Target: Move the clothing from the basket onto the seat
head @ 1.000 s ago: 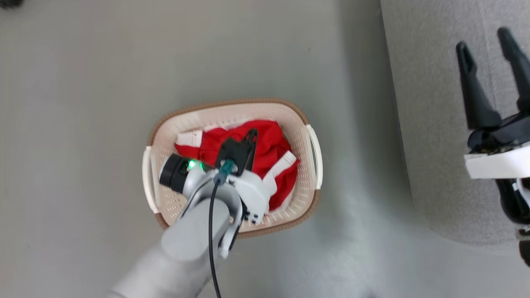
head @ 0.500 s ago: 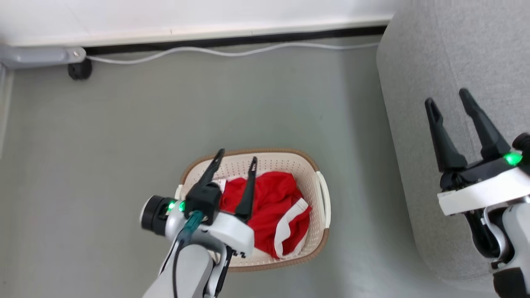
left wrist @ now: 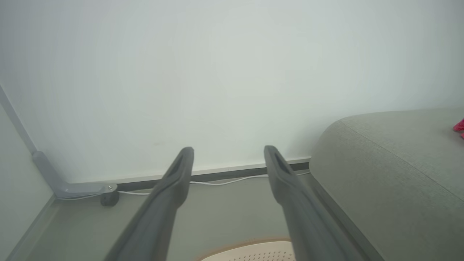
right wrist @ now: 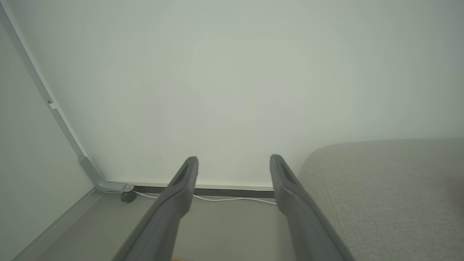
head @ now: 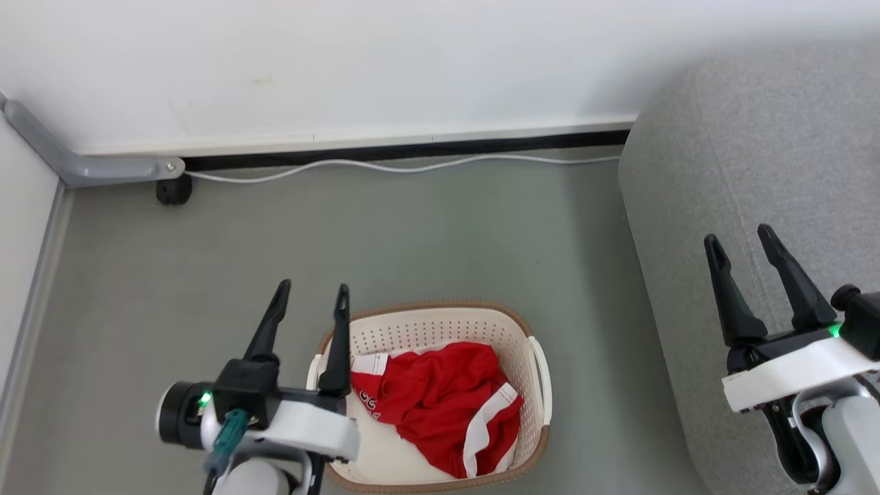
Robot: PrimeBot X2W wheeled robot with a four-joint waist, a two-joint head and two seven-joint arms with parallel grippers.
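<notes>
Down on the smooth grey floor [head: 412, 227], close beside the seat's rounded flank, stands the basket [head: 433, 305]: an oval of cream plastic, its walls pricked with rows of small holes, a woven-looking brown rim round the top and a white loop handle at each end. The clothing [head: 440, 395] lies inside it, a soft, glossy red heap crumpled toward the middle and right, with white stripes along one fold, a white band at the upper left, and a bit of dark, white-edged lettering at its left side. Bare, smooth basket bottom shows at the near left.

The left gripper [head: 313, 287] hangs by the basket's left end, its long, tapering black jaws spread wide and holding nothing; the inner one crosses the rim. The right gripper [head: 739, 237] is over the seat [head: 756, 137], a bulky form in coarse light grey weave with softly curved edges; its jaws are likewise wide and empty.

Along the floor's far edge a thin white cable [head: 412, 167] trails under the matt white wall [head: 344, 69]. From the left wrist, a sliver of bright red [left wrist: 459, 126] shows on the seat's top, too little to identify.
</notes>
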